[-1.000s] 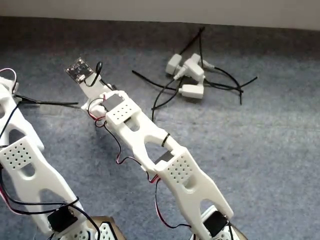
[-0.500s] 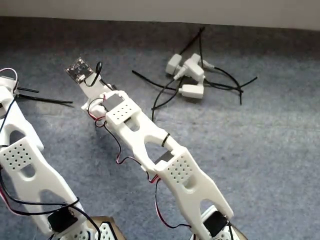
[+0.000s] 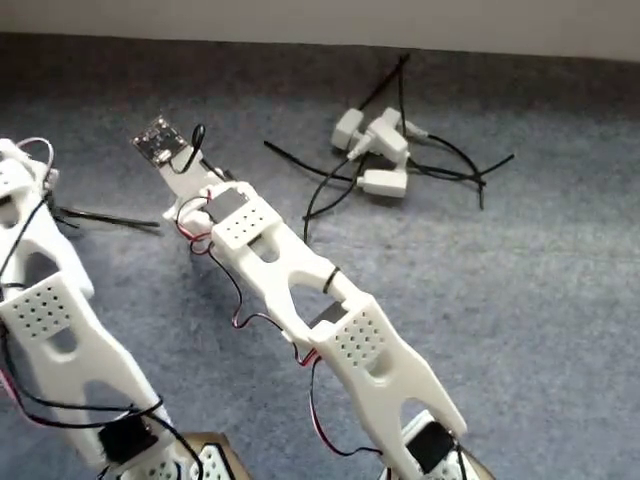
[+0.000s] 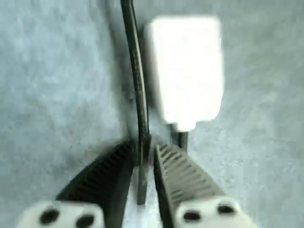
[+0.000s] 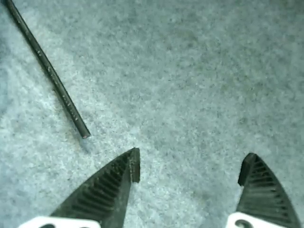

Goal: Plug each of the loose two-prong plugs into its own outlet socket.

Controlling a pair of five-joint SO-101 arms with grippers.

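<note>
While the left end effector (image 4: 144, 151) pinched a black cord (image 4: 136, 71) between jaws drawn almost together, a white connector block (image 4: 187, 71) lay on the grey worktop (image 4: 57, 71) just past its tips, close beside that cord. Whether the block was a plug or a socket could not be told. The right end effector (image 5: 191, 161) hung wide open and empty over bare surface, near a loose cord end (image 5: 52, 80). Seen from above, the left arm (image 3: 45, 310) stood at 9 o'clock, and the tangle of white plugs and sockets (image 3: 378, 150) lay well apart at 1 o'clock. Whether any pair there was already joined could not be made out. A hold on the cord alone would likely let the block swing and twist. The step therefore seemed to call for a slow drag with the block low on the worktop. A regrip on the body itself would follow, prongs squared to the slots, while the free end effector braced the socket against the push.
</note>
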